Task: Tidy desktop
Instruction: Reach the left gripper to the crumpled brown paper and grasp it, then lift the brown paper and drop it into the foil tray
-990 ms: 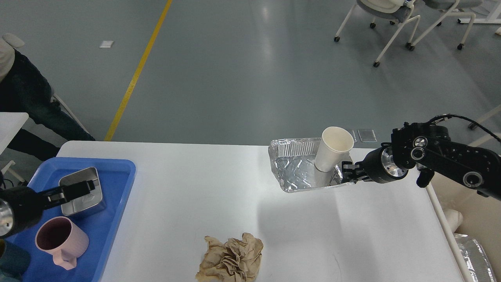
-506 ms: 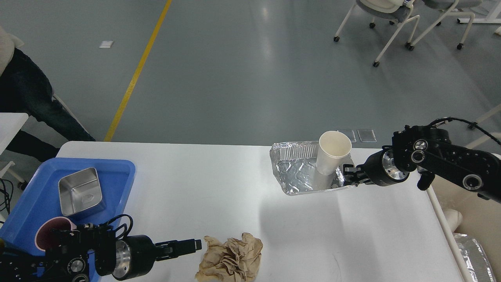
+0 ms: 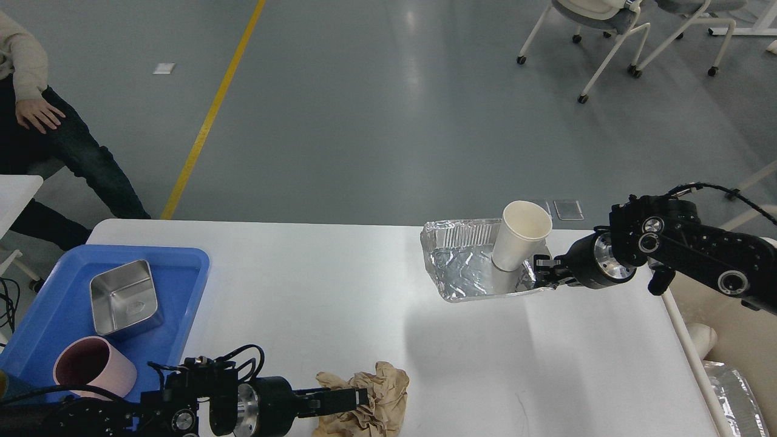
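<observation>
Head view, the only one supplied; my left gripper (image 3: 358,397) lies low over the near edge of the desktop (image 3: 315,291), its black fingers reaching into the left side of a crumpled brown paper wad (image 3: 370,397); the fingers overlap the paper and read as one dark bar, so I cannot tell whether the jaws are apart or clamped. Behind that gripper and to its left sits a blue tray (image 3: 182,267) on the desktop's left end; inside it are a square steel container (image 3: 124,297) and, nearer to me, a pink mug (image 3: 91,367), the two apart from each other.

My right gripper (image 3: 542,274) is at the far right part of the desktop, its fingertips at the right wall of a foil tray (image 3: 461,270); the jaws appear set on that wall's rim, but they are small and dark and the grip cannot be confirmed. A white paper cup (image 3: 522,240) stands in the foil tray just left of these jaws, tilted, mouth toward the upper right. The desktop itself spans the whole lower frame beneath both grippers. Below my right arm, off the desktop's right edge, part of a cream bin (image 3: 737,340) shows.
</observation>
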### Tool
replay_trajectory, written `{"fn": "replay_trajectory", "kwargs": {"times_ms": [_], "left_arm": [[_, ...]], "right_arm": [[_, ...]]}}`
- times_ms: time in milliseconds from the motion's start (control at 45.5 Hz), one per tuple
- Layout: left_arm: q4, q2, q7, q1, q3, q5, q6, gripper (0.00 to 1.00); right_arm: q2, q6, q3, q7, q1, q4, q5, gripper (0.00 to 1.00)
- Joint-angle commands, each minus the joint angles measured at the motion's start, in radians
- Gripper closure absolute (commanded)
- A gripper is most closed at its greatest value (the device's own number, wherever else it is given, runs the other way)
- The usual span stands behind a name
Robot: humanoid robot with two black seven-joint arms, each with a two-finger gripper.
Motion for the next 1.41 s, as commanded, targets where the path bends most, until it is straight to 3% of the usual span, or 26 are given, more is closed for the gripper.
{"fn": "replay_trajectory", "kwargs": {"times_ms": [0, 66, 132, 198, 264, 396, 726, 880, 946, 1078, 1232, 1386], "left_arm": [[0.048, -0.038, 0.000, 0.012, 0.026, 0.053, 0.003, 0.11], [0.051, -0.038, 0.000, 0.014, 0.030, 0.081, 0.007, 0.13], [0.051, -0.037, 0.000, 0.014, 0.032, 0.092, 0.011, 0.21], [0.051, -0.038, 0.000, 0.014, 0.035, 0.093, 0.011, 0.42], [0.054, -0.040, 0.000, 0.011, 0.052, 0.093, 0.011, 0.76], [0.074, -0.041, 0.001, 0.008, 0.056, 0.093, 0.011, 1.00], [0.037, 0.002, -0.034, -0.004, 0.046, 0.097, 0.011, 1.00], [-0.036, 0.103, -0.040, -0.004, 0.046, 0.104, 0.010, 1.00], [-0.087, 0.163, -0.074, -0.009, 0.041, 0.106, 0.008, 1.00], [-0.176, 0.276, -0.184, -0.038, 0.018, 0.106, 0.002, 1.00], [-0.237, 0.374, -0.243, -0.132, 0.004, 0.107, -0.015, 1.00], [-0.248, 0.436, -0.336, -0.234, -0.107, 0.104, -0.107, 1.00]], "right_arm": [[0.000, 0.000, 0.002, 0.000, 0.000, 0.000, 0.001, 1.00], [0.000, 0.000, 0.002, 0.000, 0.000, 0.000, 0.001, 1.00], [0.000, 0.000, 0.002, 0.000, 0.000, 0.000, 0.001, 1.00], [0.001, 0.000, 0.002, 0.000, 0.000, 0.000, 0.001, 1.00], [0.004, 0.000, 0.002, 0.000, 0.000, 0.000, 0.001, 1.00], [0.004, 0.000, 0.002, 0.001, 0.000, 0.000, 0.001, 1.00], [0.004, 0.000, 0.002, 0.001, 0.000, 0.000, 0.001, 1.00], [0.006, 0.000, 0.002, 0.001, 0.000, 0.000, 0.001, 1.00], [0.007, 0.000, 0.002, 0.000, 0.000, 0.000, 0.000, 1.00], [0.007, 0.000, 0.002, 0.001, 0.000, -0.001, 0.000, 1.00], [0.009, 0.000, 0.002, 0.000, 0.005, 0.000, 0.000, 1.00], [0.009, -0.001, 0.002, 0.000, 0.006, 0.000, 0.000, 1.00]]}}
